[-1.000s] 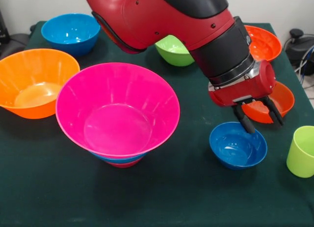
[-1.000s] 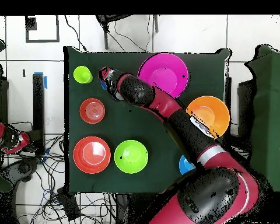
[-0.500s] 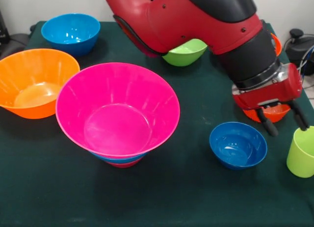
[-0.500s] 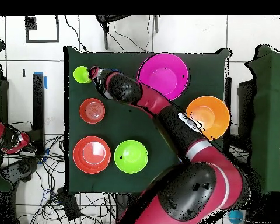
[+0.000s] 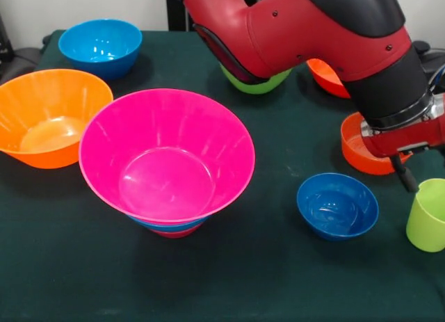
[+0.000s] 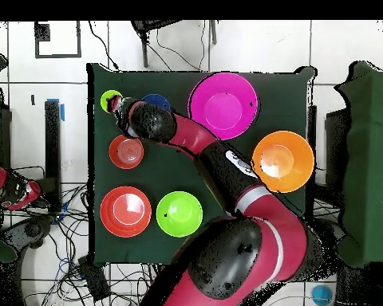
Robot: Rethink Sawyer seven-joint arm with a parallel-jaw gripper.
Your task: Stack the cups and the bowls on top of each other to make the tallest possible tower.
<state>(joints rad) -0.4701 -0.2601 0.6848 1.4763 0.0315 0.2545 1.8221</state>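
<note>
The lime-green cup (image 5: 427, 215) stands upright at the table's right edge; it also shows in the overhead view (image 6: 108, 100). My gripper (image 5: 424, 174) hangs open just above and beside its rim, with one black finger (image 5: 403, 176) showing left of the cup and the other past the picture's edge. The gripper holds nothing. The large pink bowl (image 5: 167, 155) sits on a blue bowl and a crimson piece whose bottoms peek out beneath it. A small blue bowl (image 5: 337, 205) stands left of the cup.
A large orange bowl (image 5: 49, 117) and a medium blue bowl (image 5: 101, 47) are at the left. A green bowl (image 5: 259, 83) and a red-orange bowl (image 5: 327, 76) sit behind the arm. Another red-orange bowl (image 5: 363, 151) lies close behind the gripper.
The gripper has moved from above the small blue bowl, sideways past the red-orange bowl, to the lime cup. No bowl or cup has moved.
</note>
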